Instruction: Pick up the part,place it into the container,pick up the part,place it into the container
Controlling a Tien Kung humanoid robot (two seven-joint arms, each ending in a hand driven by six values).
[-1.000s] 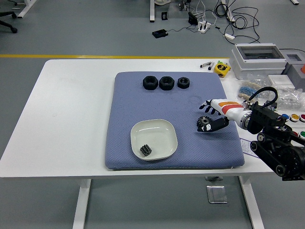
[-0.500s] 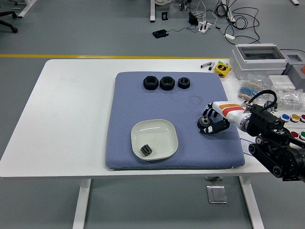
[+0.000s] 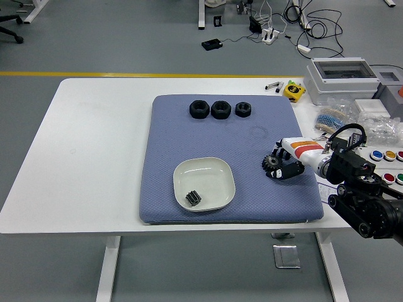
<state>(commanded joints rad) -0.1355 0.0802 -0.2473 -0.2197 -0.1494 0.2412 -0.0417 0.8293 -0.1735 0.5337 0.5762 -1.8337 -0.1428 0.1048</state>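
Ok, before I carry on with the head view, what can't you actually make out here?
- Grip of the right hand on the small black gear: the curled fingers cover part of it, so contact is unclear.
- Left arm: out of the picture.
- Small dark toothed part in the white shallow dish: too small to read its shape.
- Three black round nuts on the blue mat: threads too small to see.
- Right forearm: cut off by the right edge.

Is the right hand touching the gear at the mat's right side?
Touching. The head view shows the right hand with its fingers curled around the small black gear, no gap between them, over the blue mat.
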